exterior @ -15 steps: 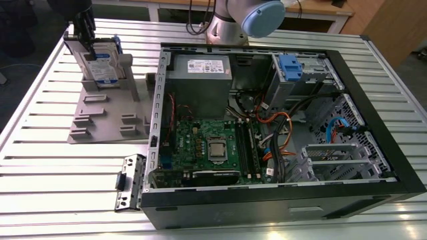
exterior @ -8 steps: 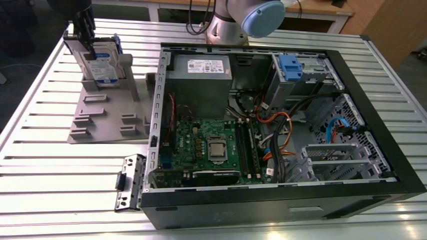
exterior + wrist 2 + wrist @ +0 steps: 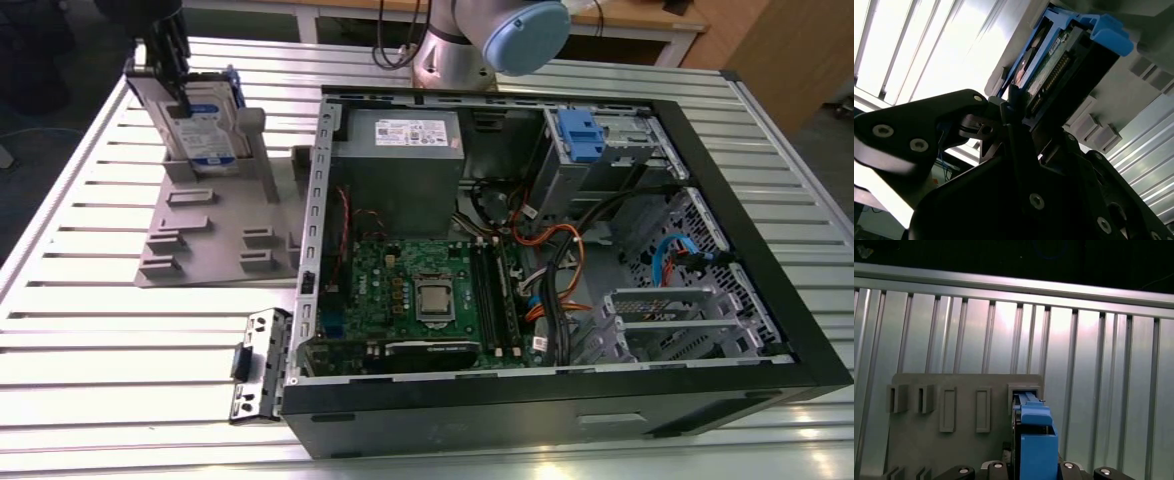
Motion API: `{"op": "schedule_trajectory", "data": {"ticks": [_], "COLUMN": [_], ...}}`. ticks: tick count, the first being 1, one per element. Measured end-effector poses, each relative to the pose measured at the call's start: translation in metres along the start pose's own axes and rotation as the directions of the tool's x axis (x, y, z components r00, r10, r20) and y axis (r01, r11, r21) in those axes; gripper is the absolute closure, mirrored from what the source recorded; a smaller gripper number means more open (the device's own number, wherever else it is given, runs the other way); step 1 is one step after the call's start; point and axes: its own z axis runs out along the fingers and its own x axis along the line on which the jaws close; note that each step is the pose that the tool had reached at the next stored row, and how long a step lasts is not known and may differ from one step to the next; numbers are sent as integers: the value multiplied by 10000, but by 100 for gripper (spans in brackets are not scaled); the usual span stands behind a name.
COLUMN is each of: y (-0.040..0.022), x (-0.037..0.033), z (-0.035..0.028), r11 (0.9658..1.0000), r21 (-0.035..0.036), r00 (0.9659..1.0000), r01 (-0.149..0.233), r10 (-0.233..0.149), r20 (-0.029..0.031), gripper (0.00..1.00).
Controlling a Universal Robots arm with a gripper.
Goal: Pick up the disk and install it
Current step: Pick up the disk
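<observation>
Workshop-like lab bench: slatted aluminium table (image 3: pixel 80 330), open computer case (image 3: pixel 561 405).

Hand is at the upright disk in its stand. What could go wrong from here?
1. The disk stands upright in a slot of the grey stand, with the hand at its top; an off-axis pull might jam it or drag the stand.
2. Orange and black cables lie loose near the drive cage; they could snag the disk going in.
</observation>
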Motion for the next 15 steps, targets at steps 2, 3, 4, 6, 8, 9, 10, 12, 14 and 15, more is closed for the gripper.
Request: {"op": "schedule_trajectory", "data": {"ticks": [2, 3, 4, 6, 8, 9, 10, 12, 14, 15], "y": [0, 1, 0, 1, 1, 1, 1, 2, 2, 2], "x": [0, 0, 0, -1, -1, -1, -1, -1, -1, -2], "z": [-9, -13, -15, -23, -30, -34, -37, -45, -51, -54], "r11": [10000, 10000, 10000, 10000, 10000, 10000, 10000, 10000, 10000, 10000], "r21": [0, 1, 3, -1, 0, 1, 2, 1, 2, 1], "r00": [10000, 10000, 10000, 10000, 10000, 10000, 10000, 10000, 10000, 10000], "r01": [0, 0, 0, 0, 0, 0, 0, 0, 0, 0], "r10": [0, 0, 0, 0, 0, 0, 0, 0, 0, 0], "r20": [1, 1, 1, 2, 3, 3, 3, 4, 3, 3], "gripper": [64, 64, 64, 64, 64, 64, 64, 64, 64, 64]}}
